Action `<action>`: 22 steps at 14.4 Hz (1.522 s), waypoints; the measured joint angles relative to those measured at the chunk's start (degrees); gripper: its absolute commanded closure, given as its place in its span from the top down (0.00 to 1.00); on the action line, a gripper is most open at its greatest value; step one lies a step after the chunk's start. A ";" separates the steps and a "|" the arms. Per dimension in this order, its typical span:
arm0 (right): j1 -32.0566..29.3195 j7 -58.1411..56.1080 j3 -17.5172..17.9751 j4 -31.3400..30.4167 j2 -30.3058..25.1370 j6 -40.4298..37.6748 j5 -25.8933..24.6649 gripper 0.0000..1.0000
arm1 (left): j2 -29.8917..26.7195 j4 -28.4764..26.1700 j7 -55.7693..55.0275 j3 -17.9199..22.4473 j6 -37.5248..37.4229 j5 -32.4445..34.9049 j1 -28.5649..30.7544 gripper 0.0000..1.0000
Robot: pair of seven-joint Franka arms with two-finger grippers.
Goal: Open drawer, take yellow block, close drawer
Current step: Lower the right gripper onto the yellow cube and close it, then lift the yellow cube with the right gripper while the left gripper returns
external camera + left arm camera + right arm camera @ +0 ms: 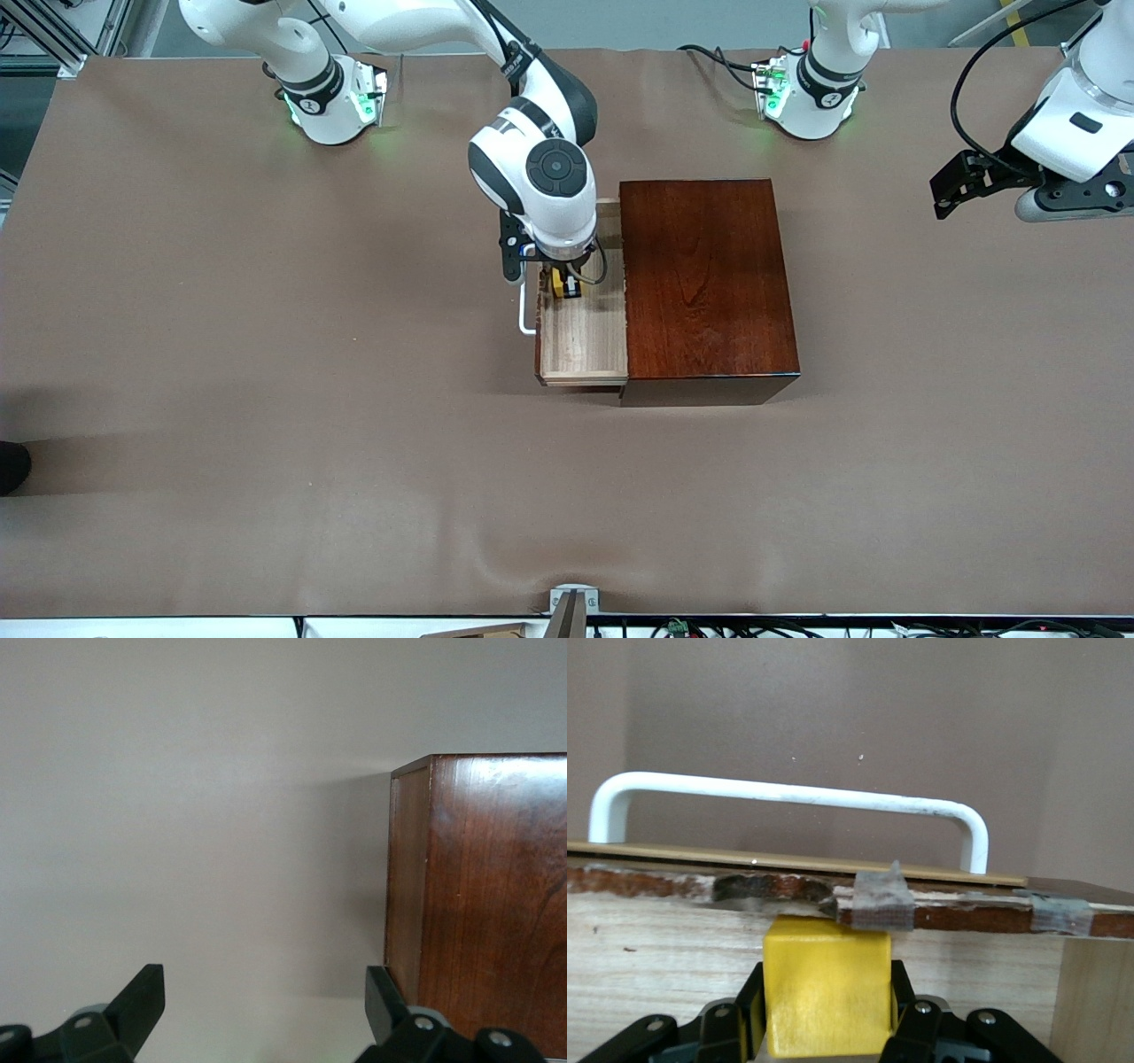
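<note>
The drawer (585, 341) stands pulled out of the dark reddish-brown wooden box (704, 279), toward the right arm's end of the table. Its white handle (526, 312) also shows in the right wrist view (788, 797). My right gripper (565, 285) is down inside the drawer, shut on the yellow block (558, 282). In the right wrist view the yellow block (826, 988) sits between the black fingers (751, 1001). My left gripper (961, 182) is open and empty, up in the air at the left arm's end of the table, and waits. In the left wrist view the gripper (266, 1005) is beside the box (483, 895).
The brown table cover (266, 354) spreads around the box. A metal bracket (574, 601) sits at the table's edge nearest the front camera.
</note>
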 measured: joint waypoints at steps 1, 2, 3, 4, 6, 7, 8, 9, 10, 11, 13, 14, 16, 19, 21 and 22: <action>0.00 0.00 -0.11 0.47 0.00 0.00 -0.06 0.09 | 0.00 0.00 0.00 -0.09 0.12 0.00 -0.01 1.00; -0.02 0.01 -0.24 1.20 -0.01 -0.17 -0.06 0.09 | 0.00 0.00 0.00 -0.24 0.16 0.00 -0.04 1.00; -0.04 0.06 -0.37 2.02 -0.01 -0.60 -0.06 0.09 | 0.00 0.00 0.00 -0.42 0.18 0.00 -0.10 1.00; -0.07 0.18 -0.47 2.95 -0.02 -1.32 -0.06 0.09 | 0.00 0.00 0.00 -0.63 0.19 -0.11 -0.26 1.00; -0.27 0.54 -0.65 4.90 -0.03 -3.30 -0.06 0.09 | 0.11 0.04 -0.07 -1.50 0.22 -1.35 -0.68 1.00; -0.47 0.61 -0.75 5.84 -0.03 -4.28 -0.06 0.09 | 0.27 0.17 -0.77 -2.21 0.23 -1.94 -0.81 1.00; -0.74 0.62 -0.87 6.66 -0.04 -5.22 -0.06 0.09 | 0.55 0.38 -2.55 -3.20 0.24 -2.16 -0.88 1.00; -1.12 0.62 -0.95 7.52 -0.04 -6.30 -0.06 0.08 | 0.92 0.59 -5.12 -4.44 0.27 -2.22 -0.93 1.00; -1.66 0.62 -0.98 8.38 -0.06 -7.46 -0.06 0.06 | 1.47 0.87 -8.20 -5.98 0.31 -2.26 -0.99 1.00; -2.32 0.60 -0.99 9.29 -0.07 -8.68 -0.06 0.06 | 2.30 1.35 -11.82 -7.89 0.47 -2.29 -1.05 1.00; -3.53 0.17 -0.98 10.81 -0.12 -10.32 -0.05 0.06 | 4.90 3.23 -20.75 -12.50 0.75 -2.31 -1.23 1.00; -4.10 -0.49 -0.98 11.32 -0.21 -10.85 -0.05 0.06 | 6.61 4.42 -25.57 -15.06 0.82 -2.31 -1.35 1.00; -5.26 -2.89 -0.97 11.88 -0.47 -12.16 -0.05 0.06 | 10.01 6.55 -33.06 -19.34 1.01 -2.31 -1.73 1.00; -6.55 -8.60 -1.02 12.28 -1.22 -12.94 -0.06 0.06 | 14.11 8.10 -39.29 -22.33 2.86 -2.31 -3.79 1.00; -7.55 -13.36 -1.13 12.27 -1.65 -13.47 -0.07 0.06 | 16.63 9.25 -44.36 -22.46 5.66 -2.31 -6.72 1.00; -8.33 -15.75 -1.19 12.24 -1.69 -13.56 -0.07 0.06 | 18.10 10.09 -48.06 -22.47 7.10 -2.31 -8.38 1.00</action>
